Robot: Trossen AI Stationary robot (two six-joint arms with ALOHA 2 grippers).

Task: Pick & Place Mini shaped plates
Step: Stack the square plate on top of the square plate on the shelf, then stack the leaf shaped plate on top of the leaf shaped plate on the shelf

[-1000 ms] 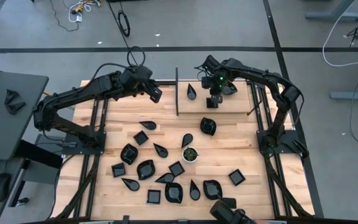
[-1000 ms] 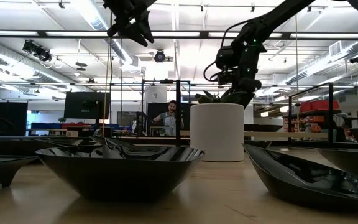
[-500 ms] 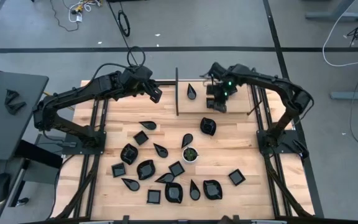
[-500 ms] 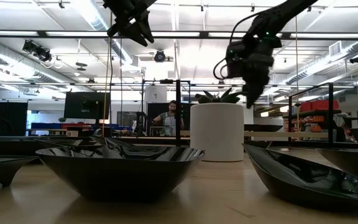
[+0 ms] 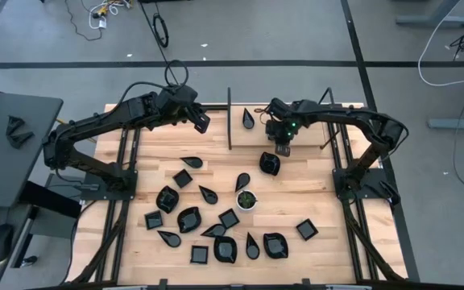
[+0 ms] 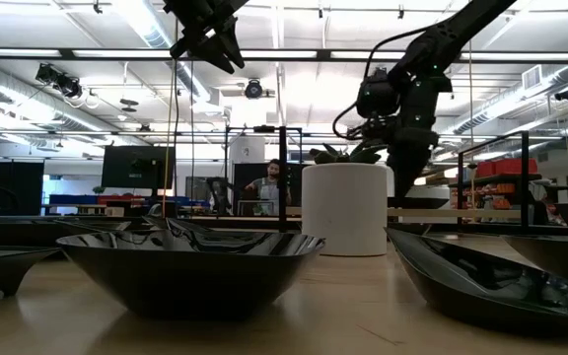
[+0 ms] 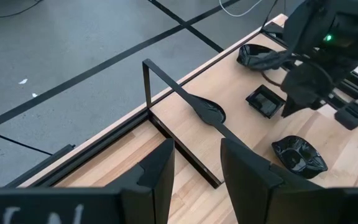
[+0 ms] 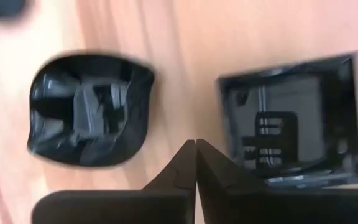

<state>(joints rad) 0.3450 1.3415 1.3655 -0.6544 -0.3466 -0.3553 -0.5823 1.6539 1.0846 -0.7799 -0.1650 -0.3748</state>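
Two robot arms over a wooden table (image 5: 296, 201) scattered with small black plates

The left gripper (image 5: 202, 122) hangs high near the far edge, fingers parted and empty. The right gripper (image 5: 283, 148) is pinched fully shut on nothing, its tips between a rounded plate (image 8: 89, 111) and a square plate (image 8: 291, 121). Most plates (image 5: 216, 221) lie toward the near side around a white cup (image 5: 247, 199); a teardrop plate (image 5: 250, 118) sits beyond a thin black frame (image 5: 229, 119)

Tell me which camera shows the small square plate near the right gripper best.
The right wrist view: the square plate fills much of it. The left wrist view shows it small; in the high view the arm hides it; the low view doesn't show it.
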